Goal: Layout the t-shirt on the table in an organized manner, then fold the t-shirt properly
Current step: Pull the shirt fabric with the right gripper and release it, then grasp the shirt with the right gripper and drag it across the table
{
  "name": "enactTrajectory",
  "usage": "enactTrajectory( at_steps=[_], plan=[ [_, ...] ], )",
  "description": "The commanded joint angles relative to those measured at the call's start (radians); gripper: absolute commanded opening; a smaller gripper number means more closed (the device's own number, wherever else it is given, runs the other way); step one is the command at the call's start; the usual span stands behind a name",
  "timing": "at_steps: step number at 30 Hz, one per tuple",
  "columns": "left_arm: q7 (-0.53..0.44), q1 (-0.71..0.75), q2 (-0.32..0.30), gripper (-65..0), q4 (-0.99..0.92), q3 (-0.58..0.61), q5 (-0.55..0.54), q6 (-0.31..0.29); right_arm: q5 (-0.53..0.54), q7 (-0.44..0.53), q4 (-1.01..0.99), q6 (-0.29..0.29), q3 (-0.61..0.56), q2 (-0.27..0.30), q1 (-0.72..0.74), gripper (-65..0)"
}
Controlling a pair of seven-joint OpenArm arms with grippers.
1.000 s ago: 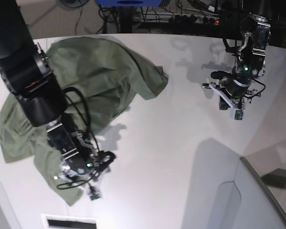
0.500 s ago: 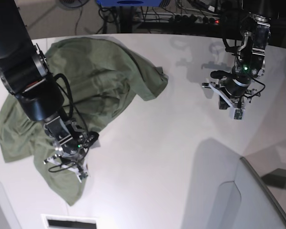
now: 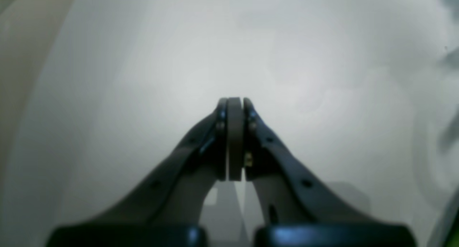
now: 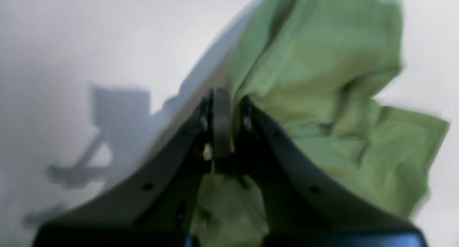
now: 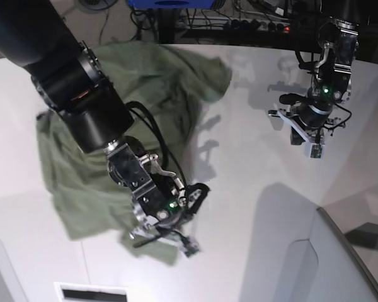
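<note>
Now the right end effector (image 4: 226, 112), pinching the t-shirt (image 5: 82, 189), has dragged it rightward.

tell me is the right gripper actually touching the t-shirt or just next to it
Touching. The right wrist view shows the right gripper shut with green fabric of the t-shirt pinched between its pads and bunched below the fingers.

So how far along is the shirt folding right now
Early. Nothing looks finished: the t-shirt lies crumpled and bunched on the table, not spread flat. In hand: the right tool is shut on a fold of the green fabric. The left tool is shut, holds nothing and hangs over bare table, away from the shirt. Left: flatten the shirt, then every fold.
</note>
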Motion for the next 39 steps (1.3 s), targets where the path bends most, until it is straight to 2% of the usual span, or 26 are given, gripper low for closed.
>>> enactTrajectory(
  at_steps=[1,4,6,8,10,13,15,19,22,24,26,28,33,35,39],
  plan=[
    [-0.02,-0.01,-0.015,-65.0,0.015,-0.007,0.0,0.005,-0.01,-0.028,0.086,0.013,0.01,0.015,0.023,-65.0],
    [-0.02,-0.01,-0.015,-65.0,0.015,-0.007,0.0,0.005,-0.01,-0.088,0.169,0.022,0.044,0.084,0.031,-65.0],
    [-0.02,-0.01,-0.015,-65.0,0.015,-0.007,0.0,0.005,-0.01,-0.084,0.132,0.022,0.118,0.123,0.049,-64.8],
    [-0.02,-0.01,-0.013,-65.0,0.015,-0.002,0.0,0.005,-0.01,-0.039,0.042,0.022,0.224,0.152,0.064,-63.5],
    [-0.02,-0.01,-0.012,-65.0,0.015,0.002,0.0,0.005,-0.01,0.022,-0.046,0.024,0.285,0.169,0.071,-55.8],
    [-0.02,-0.011,0.001,-65.0,0.015,0.002,0.0,0.005,-0.011,0.076,-0.124,0.024,0.288,0.17,0.078,-32.1],
    [-0.02,-0.028,0.008,-65.0,0.015,0.002,0.0,0.005,-0.013,0.074,-0.124,0.024,0.267,0.169,0.078,-23.3],
    [-0.019,-0.049,0.011,-65.0,-0.012,0.004,0.0,0.005,-0.096,0.074,-0.067,0.019,0.244,0.163,0.066,-27.8],
    [-0.019,-0.069,0.007,-65.0,-0.019,0.048,0.0,0.003,-0.197,0.053,0.129,0.019,0.282,0.161,-0.026,-30.5],
    [-0.019,-0.083,0.001,-65.0,-0.04,0.093,0.0,0.003,-0.28,-0.034,0.286,0.019,0.311,0.153,-0.101,-30.0],
    [-0.019,-0.1,0.001,-65.0,-0.063,0.12,0.0,0.003,-0.323,-0.151,0.421,0.019,0.354,0.121,-0.178,-27.5],
    [-0.02,-0.103,0.008,-65.0,-0.077,0.123,0.0,0.003,-0.323,-0.232,0.527,0.022,0.408,0.081,-0.258,-23.9],
    [-0.02,-0.115,0.022,-65.0,-0.08,0.131,0.0,0.003,-0.321,-0.251,0.685,0.024,0.52,-0.005,-0.453,-23.1],
    [-0.02,-0.115,0.022,-65.0,-0.075,0.128,0.0,0.003,-0.272,-0.252,0.7,0.024,0.528,-0.008,-0.5,-23.1],
    [-0.02,-0.109,0.016,-65.0,-0.077,0.123,0.0,0.003,-0.091,-0.254,0.659,0.024,0.558,-0.005,-0.526,-23.1]
  ],
)
